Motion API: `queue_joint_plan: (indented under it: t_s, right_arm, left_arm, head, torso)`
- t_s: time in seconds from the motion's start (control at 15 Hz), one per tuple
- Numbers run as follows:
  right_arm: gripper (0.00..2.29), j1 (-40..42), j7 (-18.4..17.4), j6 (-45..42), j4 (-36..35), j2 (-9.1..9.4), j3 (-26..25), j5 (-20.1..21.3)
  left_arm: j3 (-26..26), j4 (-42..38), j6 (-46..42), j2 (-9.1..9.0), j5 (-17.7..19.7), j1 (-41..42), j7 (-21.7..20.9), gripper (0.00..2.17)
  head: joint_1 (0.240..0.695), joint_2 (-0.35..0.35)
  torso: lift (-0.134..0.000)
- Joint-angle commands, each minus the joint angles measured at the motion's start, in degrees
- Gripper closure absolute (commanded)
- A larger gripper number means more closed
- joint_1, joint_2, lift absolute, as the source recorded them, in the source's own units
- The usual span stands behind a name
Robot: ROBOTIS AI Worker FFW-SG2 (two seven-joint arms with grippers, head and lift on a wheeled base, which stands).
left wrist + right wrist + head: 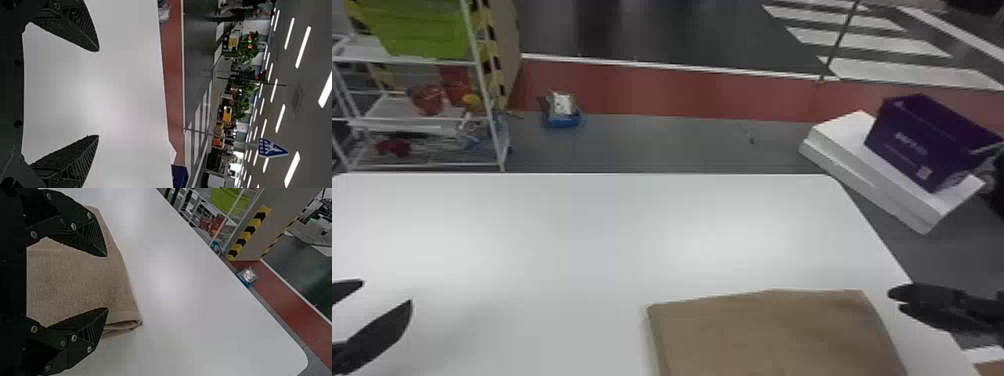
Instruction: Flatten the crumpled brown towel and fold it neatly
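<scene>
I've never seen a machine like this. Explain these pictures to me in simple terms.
This is a robot with two black arms, each ending in a gripper. The head view looks forward and down from its head: the left gripper is by that view's left edge, the right gripper by its right edge. Each wrist view comes from a camera on that arm, and the left one is turned on its side, so upright things look as if they lie down. On the white table lies the brown towel, fairly smooth, with stacked layers at one corner, so it looks folded. Both grippers' jaws stand open, and nothing is held.
</scene>
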Motion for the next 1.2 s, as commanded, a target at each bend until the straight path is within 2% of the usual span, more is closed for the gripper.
queue_joint_plan:
  t_s: [0.0, 0.2, 0.47, 0.8, 1.13]
  right_arm:
    - [0.47, 3.5, 0.1, 1.7, -0.4, -2.79, -1.3, 1.0]
    - [0.47, 6.4, 0.3, 1.7, -0.5, -3.67, -0.3, 4.5]
    - [0.47, 4.6, 0.5, 1.7, 0.8, -3.67, 5.3, 8.6]
    - [0.47, 1.2, 0.4, 1.7, 3.1, -2.70, 10.4, 9.8]
    - [0.48, 0.2, 0.4, 1.7, 3.4, -1.74, 12.2, 10.2]
  left_arm:
    - [0.0, 0.1, -0.2, -0.15, 0.1, -0.2, 0.0, 0.10]
    - [-0.1, 0.5, -0.2, -0.15, 0.0, -0.4, 0.0, 0.10]
    - [-0.1, 1.1, -0.2, -0.15, 0.0, -0.5, 0.0, 0.10]
    - [0.1, 1.1, -0.2, -0.15, 0.0, -0.4, -0.1, 0.10]
    - [0.1, 1.2, -0.3, -0.15, 0.0, -0.4, -0.1, 0.10]
  head:
    - [0.695, -0.214]
    - [0.695, -0.267]
    - [0.695, -0.290]
    - [0.695, -0.263]
    - [0.695, -0.231]
  torso:
    - [-0.124]
    - [-0.124]
    - [-0.124]
    - [-0.124]
    - [-0.124]
